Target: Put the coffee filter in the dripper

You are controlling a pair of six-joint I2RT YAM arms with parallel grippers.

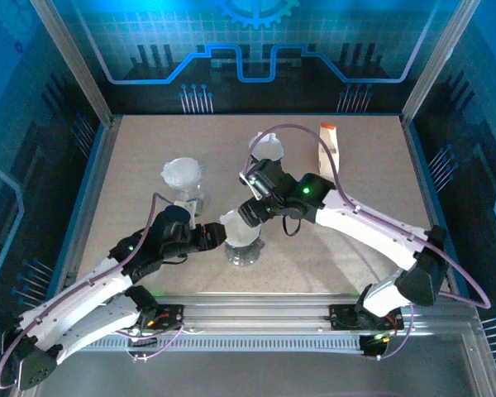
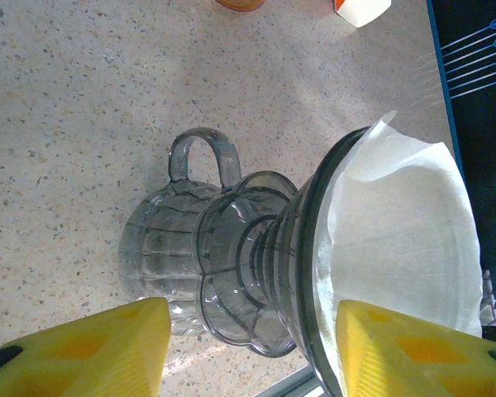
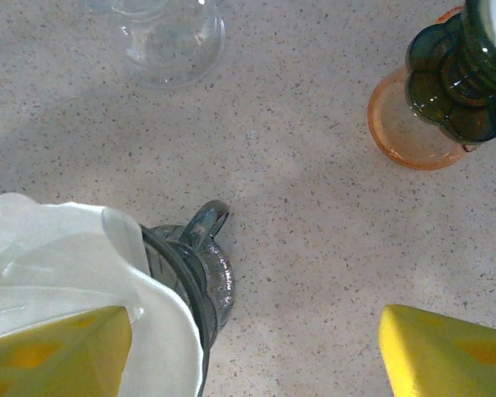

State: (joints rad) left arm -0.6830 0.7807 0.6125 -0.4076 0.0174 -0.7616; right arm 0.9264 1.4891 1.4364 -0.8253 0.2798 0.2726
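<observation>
A grey, see-through dripper (image 2: 256,256) stands on a clear glass server (image 2: 161,240) near the middle of the table. A white paper coffee filter (image 2: 405,231) sits inside the dripper's cone, and its edge rises above the rim. My left gripper (image 2: 252,318) is open; its yellow fingers straddle the dripper's neck from the left. My right gripper (image 3: 255,322) is open wide just above and behind the dripper (image 3: 186,281). One of its fingers (image 3: 58,347) is above the filter. From above, the two grippers (image 1: 217,236) (image 1: 250,217) flank the filter (image 1: 238,228).
A second dripper on a clear carafe (image 1: 183,178) stands behind and to the left. A dark dripper on an orange cup (image 3: 417,132) stands behind the right gripper. A white and orange carton (image 1: 331,141) is at the back right. Frame rails run along the near edge.
</observation>
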